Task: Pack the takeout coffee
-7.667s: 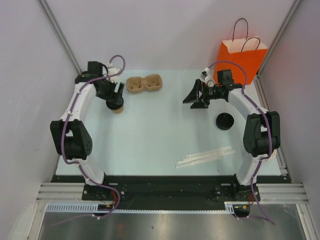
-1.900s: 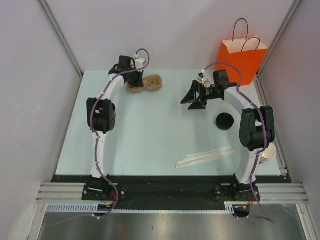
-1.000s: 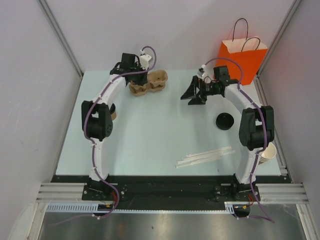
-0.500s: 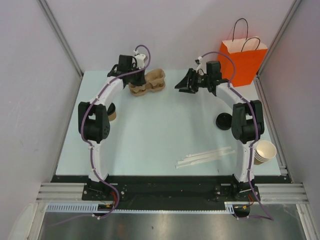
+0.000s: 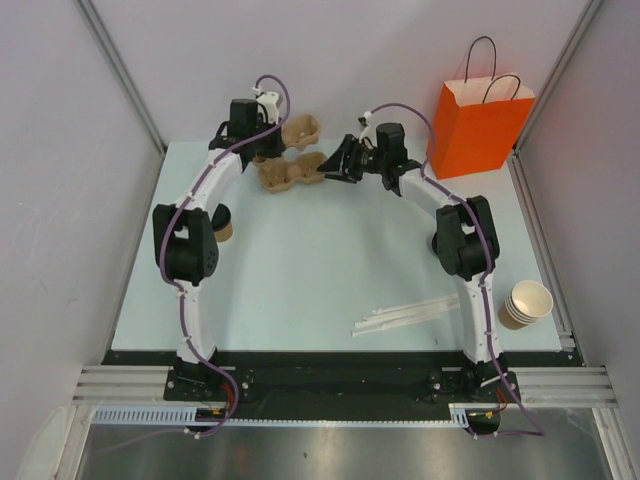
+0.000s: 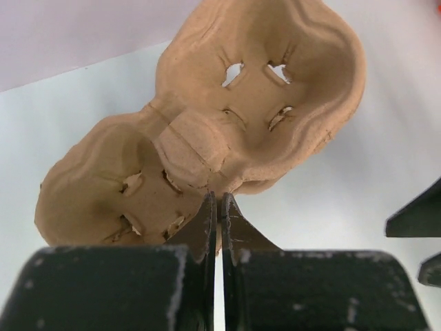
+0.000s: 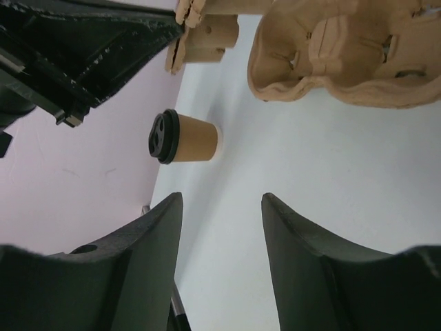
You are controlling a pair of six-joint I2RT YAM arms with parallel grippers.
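Now: trays parted, coffee waiting

Left gripper [image 6: 219, 205], jaws clamped on the rim of a cardboard tray [image 5: 301, 130], holds it above a second tray [image 5: 289, 172], probably to separate the pair. Right gripper [image 7: 220, 200], jaws apart and empty, hovers clear of the second tray, perhaps coming to steady it. The coffee [image 5: 226, 226] stands far left, half hidden behind the left arm [image 5: 186, 250], well apart from the orange bag [image 5: 482, 125].

No lettering, label, brand, number or sign can be read in any view: the takeout coffee [image 7: 186, 136], the orange paper bag [image 5: 480, 125] and the pulp cup carrier [image 6: 262, 89] show only plain surfaces.
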